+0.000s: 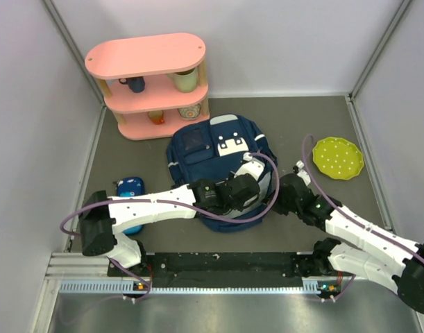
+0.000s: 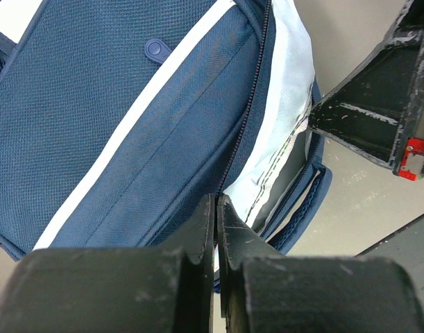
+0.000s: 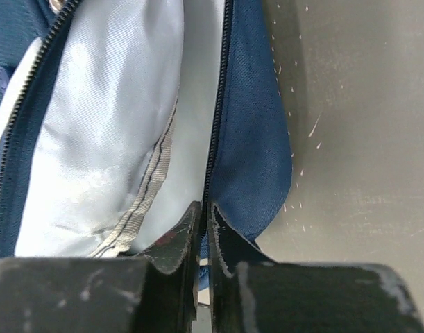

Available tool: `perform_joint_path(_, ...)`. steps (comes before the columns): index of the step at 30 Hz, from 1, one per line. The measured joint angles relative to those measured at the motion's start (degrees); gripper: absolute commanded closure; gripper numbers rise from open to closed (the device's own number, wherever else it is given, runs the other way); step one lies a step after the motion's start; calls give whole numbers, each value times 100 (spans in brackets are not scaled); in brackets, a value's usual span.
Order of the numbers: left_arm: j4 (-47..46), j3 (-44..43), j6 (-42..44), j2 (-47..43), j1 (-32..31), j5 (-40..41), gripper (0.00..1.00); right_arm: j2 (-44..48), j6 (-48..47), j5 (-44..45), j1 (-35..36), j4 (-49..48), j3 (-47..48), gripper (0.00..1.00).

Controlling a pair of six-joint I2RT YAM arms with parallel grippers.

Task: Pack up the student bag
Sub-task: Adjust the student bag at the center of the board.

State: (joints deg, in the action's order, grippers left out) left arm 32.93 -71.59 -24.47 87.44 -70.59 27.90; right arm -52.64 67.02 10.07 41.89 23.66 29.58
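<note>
Losing the fabric is looking like the main risk. Each arm is working only a thin margin of the student bag [image 1: 212, 149] at its zip [image 2: 246, 111], so a quick or uneven pull apart could be dragging the cloth out of one pinch and letting the mouth fall shut. A harder tug may simply be sliding the whole bag across the desk [image 1: 128, 156], since nothing is weighing it down. It is lying flat in the middle of the desk with its front pockets up, just in front of the pink shelf unit [image 1: 146, 55]. The blue pencil case [image 1: 130, 187] is lying apart on its left and the green plate [image 1: 338, 157] well off to its right.

The left tool [image 2: 216, 201] is sitting with its fingers pressed together on the navy zip edge, apparently nipping it. The right tool [image 3: 202, 208] is showing only a hairline gap between its fingers and seems to be pinching the opposite rim, where the pale lining [image 3: 107, 118] is meeting the navy outer cloth. How deep either bite is going, the views are not showing.
</note>
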Motion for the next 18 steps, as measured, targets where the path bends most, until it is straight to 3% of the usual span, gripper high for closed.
perform_joint_path(9,-44,-2,208,190,0,-144,100,155,-55,-28,0,39,-190,100)
perform_joint_path(18,-42,-70,363,905,-2,-557,100,999,4,57,0,234,-496,100)
